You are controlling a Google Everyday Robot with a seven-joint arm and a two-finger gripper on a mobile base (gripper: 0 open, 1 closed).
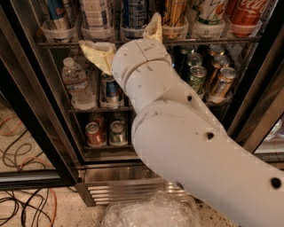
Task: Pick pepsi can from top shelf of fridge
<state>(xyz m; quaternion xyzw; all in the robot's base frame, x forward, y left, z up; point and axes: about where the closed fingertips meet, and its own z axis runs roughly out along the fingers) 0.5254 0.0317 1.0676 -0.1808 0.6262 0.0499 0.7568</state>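
The pepsi can (134, 10), tall and deep blue with white markings, stands in a clear tray cup on the top shelf (222, 41) of the fridge (27, 111). Only its lower part shows; the top is cut off by the frame. My gripper (120, 32) is open at the front edge of that shelf, just below and in front of the can. One yellowish finger (98, 54) points left of the can and the other finger (154, 27) rises to its right. Neither touches the can. My white arm hides much of the middle shelf.
Beside the pepsi can stand a blue-and-white can (57, 13), a white can (95, 13), a gold can (174, 13) and a red cola can (244, 13). Below are a water bottle (76, 84) and short cans (111, 91). Cables (22, 208) lie on the floor, and a clear plastic tub (151, 213) sits before the louvred base (120, 190).
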